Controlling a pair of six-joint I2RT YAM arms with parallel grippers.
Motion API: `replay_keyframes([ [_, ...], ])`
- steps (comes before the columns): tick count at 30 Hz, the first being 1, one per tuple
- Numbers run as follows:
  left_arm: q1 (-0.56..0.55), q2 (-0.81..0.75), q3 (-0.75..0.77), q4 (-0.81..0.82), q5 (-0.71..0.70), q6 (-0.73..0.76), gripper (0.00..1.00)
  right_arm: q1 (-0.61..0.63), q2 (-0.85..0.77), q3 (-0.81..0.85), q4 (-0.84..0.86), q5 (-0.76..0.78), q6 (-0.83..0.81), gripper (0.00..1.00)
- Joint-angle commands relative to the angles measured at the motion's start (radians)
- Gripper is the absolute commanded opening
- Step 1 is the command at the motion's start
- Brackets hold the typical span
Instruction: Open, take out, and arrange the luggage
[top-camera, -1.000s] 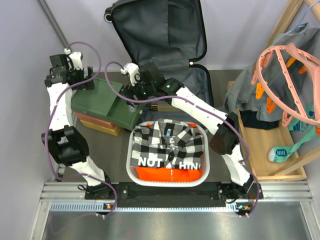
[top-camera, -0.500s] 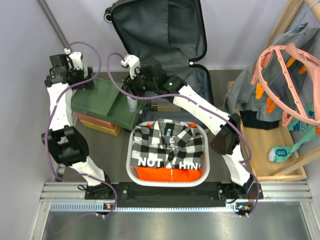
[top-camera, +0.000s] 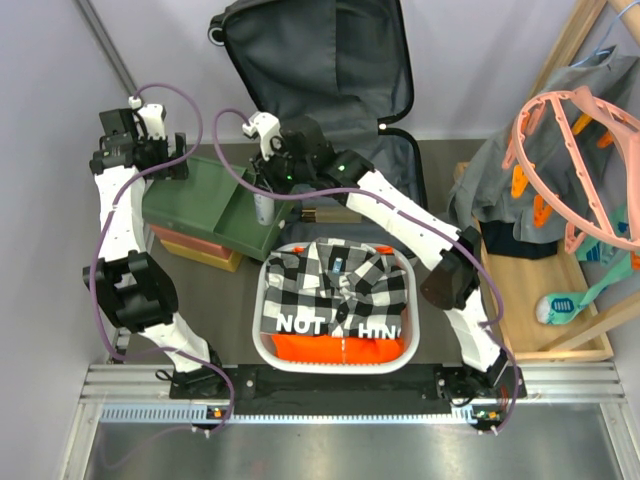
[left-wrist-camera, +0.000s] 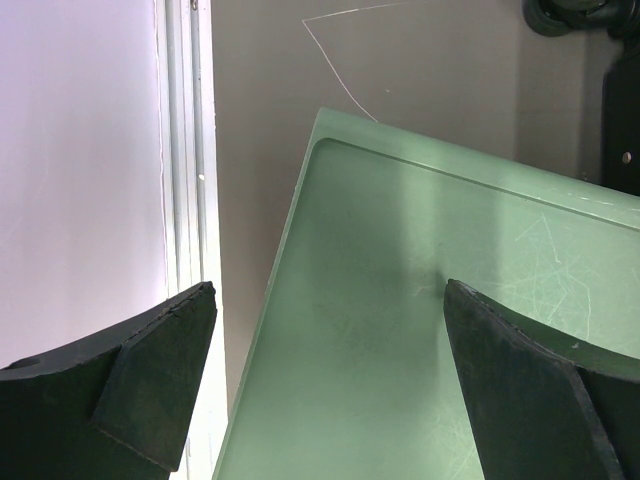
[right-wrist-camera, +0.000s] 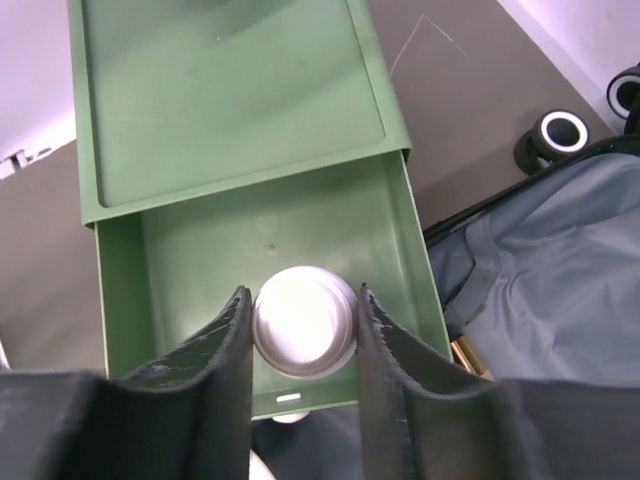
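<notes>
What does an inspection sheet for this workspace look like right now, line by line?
Surface: dark table, crowded.
Job's things: luggage open at the far edge, lid against the wall, grey lining showing.
Clutter: green box with open drawer; white basket holding checked shirt; wooden tray with clothes.
Grippers: left gripper open above the box top; right gripper fingers pressed on a round-capped container at the drawer.
Cables: purple cables looping along both arms.
Surroundings: pale walls; pink hangers at right.
</notes>
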Motion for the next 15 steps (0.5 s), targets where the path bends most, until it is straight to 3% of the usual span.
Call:
replay_keyframes([
  [1, 0.001, -0.030, -0.025, -0.001, -0.021, 0.020, 0.99, 0.009, 0.003, 0.030, 0.011, -0.018, -0.002, 0.12],
  [4, 0.001, -0.032, -0.026, -0.001, -0.019, 0.017, 0.99, 0.012, -0.014, 0.018, 0.071, -0.016, -0.011, 0.02],
  [9, 0.003, -0.029, -0.025, 0.005, -0.018, 0.017, 0.99, 0.041, -0.089, -0.116, 0.289, 0.024, -0.152, 0.00],
  [10, 0.003, -0.030, -0.025, 0.004, -0.018, 0.017, 0.99, 0.044, -0.103, -0.157, 0.402, 0.027, -0.159, 0.00],
  [12, 0.001, -0.029, -0.026, 0.005, -0.018, 0.017, 0.99, 0.043, -0.125, -0.249, 0.485, 0.044, -0.118, 0.00],
  [15, 0.001, -0.029, -0.031, 0.005, -0.015, 0.017, 0.99, 0.038, -0.102, -0.248, 0.557, 0.056, -0.028, 0.00],
])
